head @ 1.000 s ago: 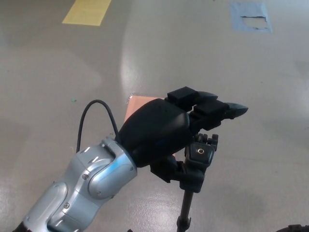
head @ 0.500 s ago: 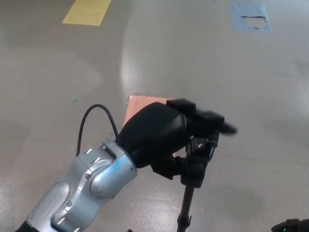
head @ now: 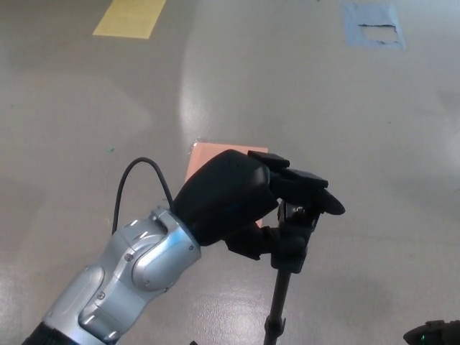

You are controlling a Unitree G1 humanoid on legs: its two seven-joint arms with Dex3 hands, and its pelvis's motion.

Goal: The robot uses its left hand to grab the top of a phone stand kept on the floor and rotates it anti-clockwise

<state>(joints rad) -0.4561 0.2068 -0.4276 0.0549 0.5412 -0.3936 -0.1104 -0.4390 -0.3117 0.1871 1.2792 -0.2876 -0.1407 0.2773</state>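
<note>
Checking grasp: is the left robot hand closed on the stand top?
Yes, the left robot hand has its fingers curled over the stand top, thumb beneath.

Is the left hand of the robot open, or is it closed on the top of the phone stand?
Closed on it: the left hand has its fingers curled over the phone stand top.

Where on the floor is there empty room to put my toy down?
Lots of bare grey floor lies between the yellow patch and the pink square, and more to the right, below the blue tape patch. It is crowded in the middle, where the left robot hand wraps the top of the phone stand.
</note>
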